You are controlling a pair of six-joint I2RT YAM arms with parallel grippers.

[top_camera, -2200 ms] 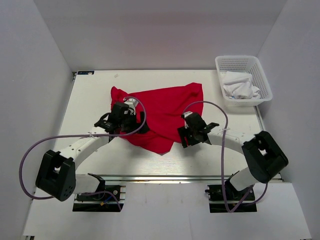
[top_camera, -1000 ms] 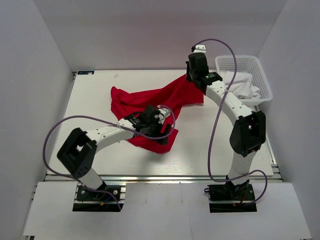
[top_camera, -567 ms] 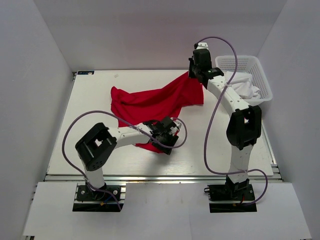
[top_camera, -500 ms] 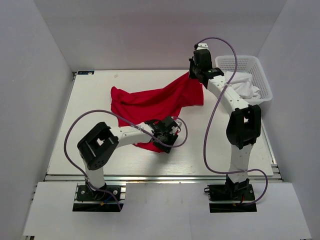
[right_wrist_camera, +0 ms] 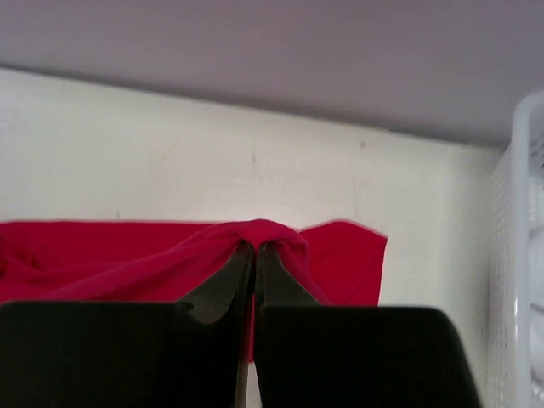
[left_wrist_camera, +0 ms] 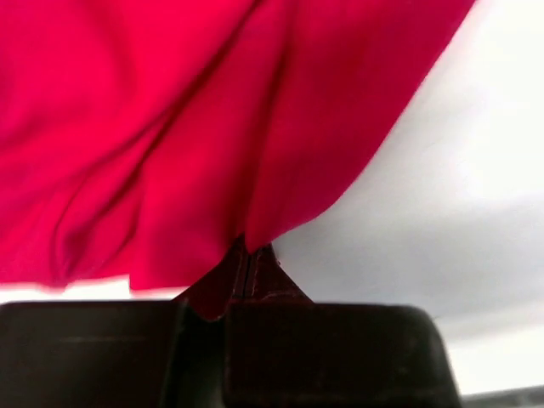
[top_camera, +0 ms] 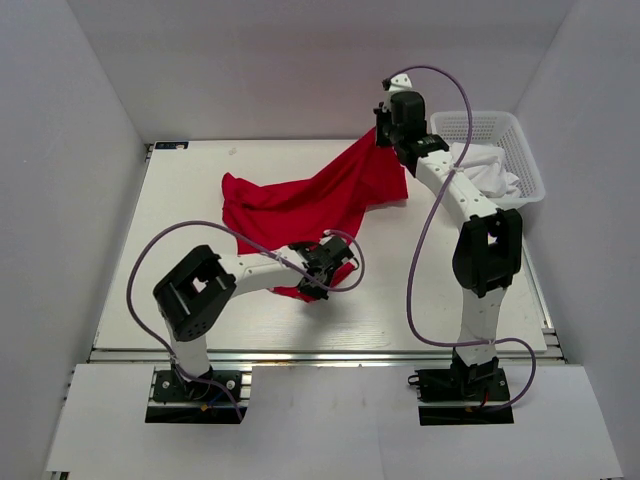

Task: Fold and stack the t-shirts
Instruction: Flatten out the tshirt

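Observation:
A bright red t-shirt (top_camera: 300,205) lies crumpled across the middle of the white table. At the shirt's near hem, my left gripper (top_camera: 322,268) is shut on the red t-shirt. In the left wrist view its fabric (left_wrist_camera: 195,127) is pinched at the tip of the closed left gripper (left_wrist_camera: 246,253). At the far right corner of the cloth, my right gripper (top_camera: 385,138) holds it lifted off the table. The right wrist view shows a fold of the shirt (right_wrist_camera: 263,234) pinched at the tip of the right gripper (right_wrist_camera: 255,248).
A white mesh basket (top_camera: 530,160) with white cloth (top_camera: 480,170) in it stands at the back right, close to the right arm. Its rim (right_wrist_camera: 518,212) shows at the right edge of the right wrist view. Purple cables loop off both arms.
My left gripper has closed on the shirt's near hem and drawn slightly left. The right gripper has lifted the far corner a little higher.

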